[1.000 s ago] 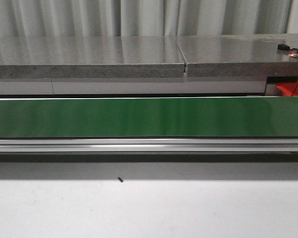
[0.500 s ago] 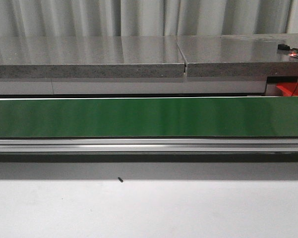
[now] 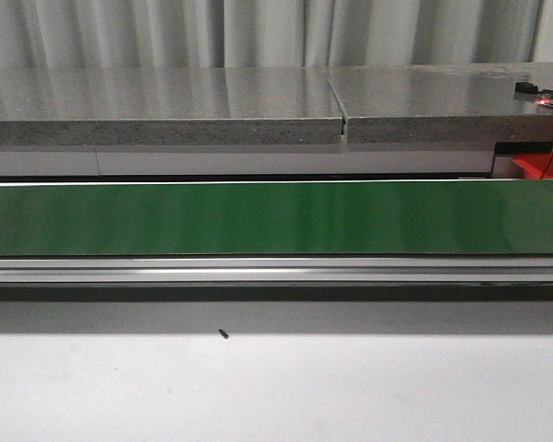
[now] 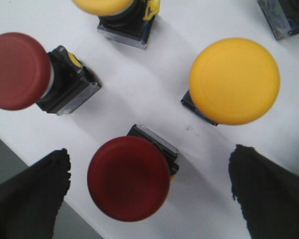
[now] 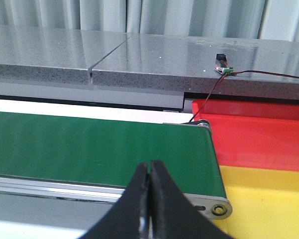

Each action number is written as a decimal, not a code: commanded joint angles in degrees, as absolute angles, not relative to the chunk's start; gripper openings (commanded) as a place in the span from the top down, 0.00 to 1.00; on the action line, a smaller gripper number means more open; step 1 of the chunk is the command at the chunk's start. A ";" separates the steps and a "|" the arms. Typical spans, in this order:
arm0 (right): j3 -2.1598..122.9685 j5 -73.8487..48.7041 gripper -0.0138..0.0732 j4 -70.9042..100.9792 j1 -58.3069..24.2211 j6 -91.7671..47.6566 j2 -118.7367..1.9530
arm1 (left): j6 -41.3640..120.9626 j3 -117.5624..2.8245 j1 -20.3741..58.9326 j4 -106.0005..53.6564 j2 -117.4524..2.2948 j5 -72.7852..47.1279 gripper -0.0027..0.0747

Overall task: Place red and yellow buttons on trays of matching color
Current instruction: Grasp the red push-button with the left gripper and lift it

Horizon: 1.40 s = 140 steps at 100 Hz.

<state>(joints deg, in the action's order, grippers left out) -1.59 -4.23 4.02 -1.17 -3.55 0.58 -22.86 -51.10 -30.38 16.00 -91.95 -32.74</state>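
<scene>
Left hand [image 4: 149, 194] spread above red button [image 4: 128, 178] on white table [image 4: 154, 89].

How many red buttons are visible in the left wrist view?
2: one red button lies between the open jaws, another red button sits at the picture's edge. Others may be outside the frame.

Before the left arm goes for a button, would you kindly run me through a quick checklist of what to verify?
1. Left claw open: ok, fingers spread wide.
2. Red button between the fingers: ok.
3. Neighbouring yellow button clear of the right-hand finger: cannot tell, close.
4. Right claw shut and empty: ok.
5. Red tray and yellow tray at the belt's end: ok.
6. Green belt bare: ok.
</scene>
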 commanded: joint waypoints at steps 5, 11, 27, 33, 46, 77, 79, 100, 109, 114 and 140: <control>-0.63 0.62 0.92 3.61 -1.30 -3.77 1.50 | -22.91 -52.75 -30.60 16.58 -90.94 -30.70 0.15; -0.63 0.62 0.92 3.61 -1.30 -3.77 1.50 | -22.91 -52.75 -30.60 16.48 -91.47 -30.70 0.16; -0.63 0.62 0.92 3.61 -1.30 -3.77 1.50 | -22.91 -52.75 -30.60 16.48 -91.56 -30.57 0.27; -0.63 0.62 0.92 3.61 -1.30 -3.77 1.50 | -23.02 -52.75 -30.60 16.48 -91.56 -30.45 0.36; -0.63 0.62 0.92 3.61 -1.30 -3.77 1.50 | -23.02 -52.75 -30.60 16.48 -91.46 -30.35 0.57; -0.63 0.62 0.92 3.61 -1.30 -3.77 1.50 | -23.02 -55.08 -30.60 16.48 -90.70 -34.78 0.93; -0.63 0.62 0.92 3.61 -1.30 -3.77 1.50 | -23.02 -55.20 -30.60 16.48 -90.26 -35.15 0.94; -0.63 0.62 0.92 3.61 -1.30 -3.77 1.50 | -22.83 -55.47 -30.60 16.58 -83.97 -37.61 0.99; -0.63 0.62 0.92 3.61 -1.30 -3.77 1.50 | -22.71 -55.47 -30.60 16.58 -79.90 -39.07 0.99; -0.63 0.62 0.92 3.61 -1.30 -3.77 1.50 | -22.60 -55.47 -30.19 15.96 -77.19 -40.03 0.99; -0.63 0.62 0.92 3.61 -1.30 -3.77 1.50 | -13.15 -58.93 -25.27 6.95 -70.50 -43.00 0.99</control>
